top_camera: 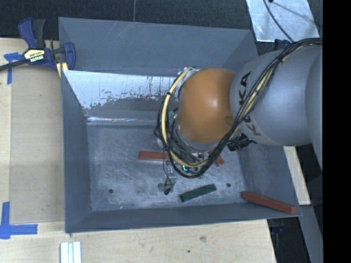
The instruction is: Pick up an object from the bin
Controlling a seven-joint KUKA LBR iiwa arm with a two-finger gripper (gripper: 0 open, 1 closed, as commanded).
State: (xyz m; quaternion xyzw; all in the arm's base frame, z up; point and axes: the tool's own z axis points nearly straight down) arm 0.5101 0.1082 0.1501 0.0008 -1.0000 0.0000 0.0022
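My gripper (167, 184) hangs under the arm's orange cover, its tip low over the bin floor near the middle front. A reddish-brown flat stick (152, 156) lies just above and to the left of the tip, its right end hidden under the gripper body. A dark green flat stick (198, 192) lies on the floor just right of the tip, tilted slightly, and apart from it. Nothing shows held in the gripper.
A longer red stick (269, 203) lies at the bin's front right corner, up on the sloped wall. A small red piece (220, 160) peeks out from under the arm's cables. The arm and its cover hide the bin's right middle.
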